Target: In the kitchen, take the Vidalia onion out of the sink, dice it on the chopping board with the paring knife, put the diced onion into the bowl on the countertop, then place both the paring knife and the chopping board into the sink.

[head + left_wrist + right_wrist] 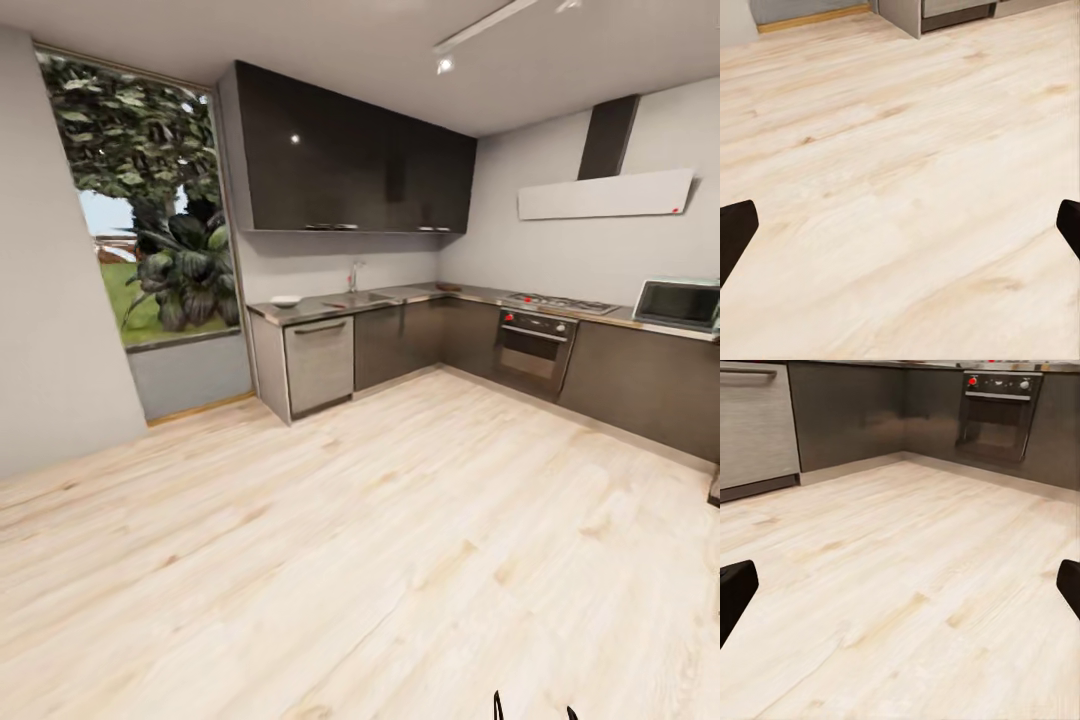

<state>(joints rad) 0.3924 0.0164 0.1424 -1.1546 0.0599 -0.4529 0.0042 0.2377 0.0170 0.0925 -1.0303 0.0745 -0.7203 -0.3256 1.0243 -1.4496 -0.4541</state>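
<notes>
Across the room runs the dark grey countertop point(420, 293) in an L shape. The sink point(366, 298) is set into it, with its chrome tap point(353, 275) behind. The white bowl point(285, 300) stands at the counter's left end. A flat brown shape near the corner looks like the chopping board point(448, 287). The Vidalia onion and the paring knife are too far off to make out. My left gripper point(900, 232) is open over bare floor. My right gripper point(900, 592) is open too, facing the cabinets.
Light wooden floor point(350, 520) stretches between me and the cabinets. A steel dishwasher front point(320, 362) sits below the bowl. An oven point(535, 350), a hob point(560, 302) and a microwave point(678, 302) line the right run. A tall window point(150, 220) is at the left.
</notes>
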